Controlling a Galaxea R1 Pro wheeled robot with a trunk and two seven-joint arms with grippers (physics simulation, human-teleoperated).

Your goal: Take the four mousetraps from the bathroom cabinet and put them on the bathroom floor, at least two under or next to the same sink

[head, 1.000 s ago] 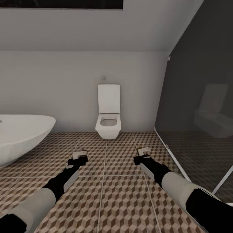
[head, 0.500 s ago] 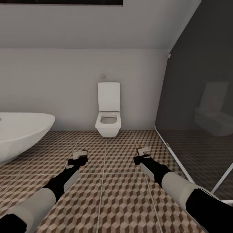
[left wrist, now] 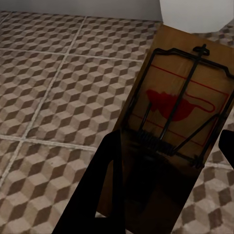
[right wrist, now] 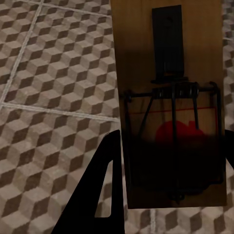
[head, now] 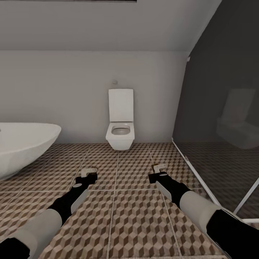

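Mousetraps rode in both grippers: left trap (left wrist: 178, 122) and right trap (right wrist: 170, 105) clenched between fingers. No sink showed, so we judged tilting slowly down over floor (head: 136, 216) wisest.

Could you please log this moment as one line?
left gripper: shut on mousetrap | right gripper: shut on mousetrap | both above floor | facing toilet

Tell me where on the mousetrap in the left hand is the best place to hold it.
Hold the mousetrap by its bare wooden end and long edges, coming in from the spring end, as the left hand does. It is a thin flat board; the wire frame and red mark cover the middle, so fingers should stay off them.
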